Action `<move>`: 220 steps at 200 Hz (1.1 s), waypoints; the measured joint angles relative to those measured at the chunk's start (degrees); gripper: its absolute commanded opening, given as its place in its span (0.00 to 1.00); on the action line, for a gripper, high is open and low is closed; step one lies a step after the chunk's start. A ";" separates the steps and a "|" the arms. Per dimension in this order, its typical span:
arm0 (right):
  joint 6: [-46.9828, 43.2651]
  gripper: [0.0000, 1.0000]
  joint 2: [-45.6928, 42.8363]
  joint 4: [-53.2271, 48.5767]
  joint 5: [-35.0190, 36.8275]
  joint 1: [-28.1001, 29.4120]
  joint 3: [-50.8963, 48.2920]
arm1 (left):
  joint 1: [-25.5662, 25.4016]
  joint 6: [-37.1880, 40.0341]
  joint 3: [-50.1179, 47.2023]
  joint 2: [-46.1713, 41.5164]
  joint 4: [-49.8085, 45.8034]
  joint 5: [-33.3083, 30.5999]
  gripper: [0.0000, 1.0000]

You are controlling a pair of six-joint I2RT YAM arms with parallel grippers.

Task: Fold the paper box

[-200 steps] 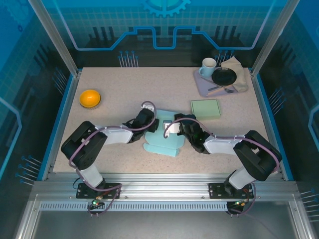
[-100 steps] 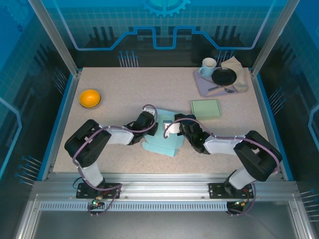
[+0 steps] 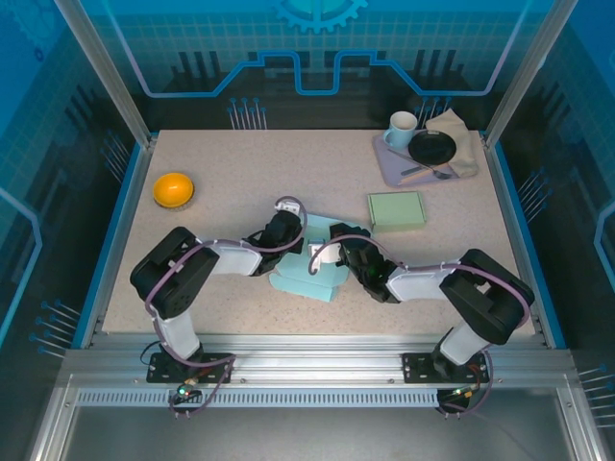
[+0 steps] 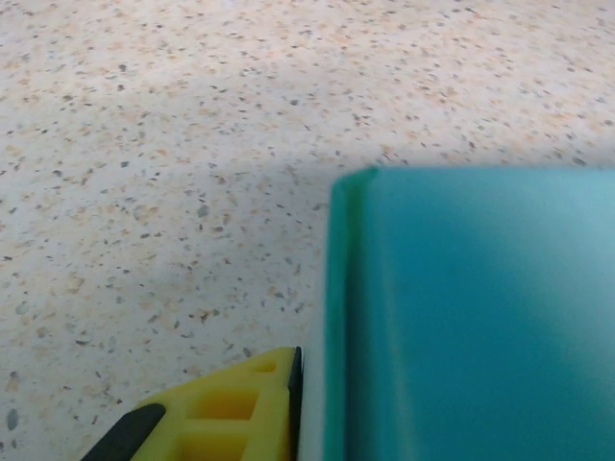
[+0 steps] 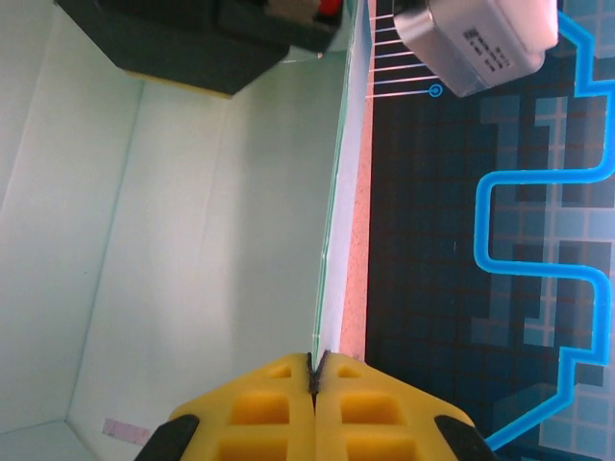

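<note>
The light teal paper box lies partly folded at the table's middle, between both arms. My left gripper is at its far left side. In the left wrist view one yellow finger lies flat against a raised teal wall of the paper box, and the other finger is hidden behind that wall. My right gripper is at the box's right side. In the right wrist view the right gripper is shut on the thin edge of a wall, with the pale inside of the box to its left.
An orange bowl sits at the left. A small closed green box lies just right of the teal box. At the back right, a tray carries a mug and a black dish, beside a folded cloth.
My left gripper's fingers have closed in on the box's left wall. The box has shifted slightly left and looks narrower. The right gripper stays shut on its edge.
</note>
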 measured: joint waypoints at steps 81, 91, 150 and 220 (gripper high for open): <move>0.20 0.00 1.16 2.14 1.22 0.61 -0.11 | -1.38 -12.28 6.23 1.88 -11.15 -5.44 0.25; 0.22 0.00 1.53 2.56 1.68 0.85 -0.09 | -1.36 -13.20 6.25 2.03 -11.37 -5.66 0.28; 0.59 0.00 3.93 5.70 4.72 2.12 -0.07 | 0.35 -14.14 6.03 2.25 -11.21 -4.66 0.52; 1.36 0.00 4.81 5.75 6.12 2.27 0.74 | 1.75 -7.50 -3.17 -5.70 -7.93 5.05 0.62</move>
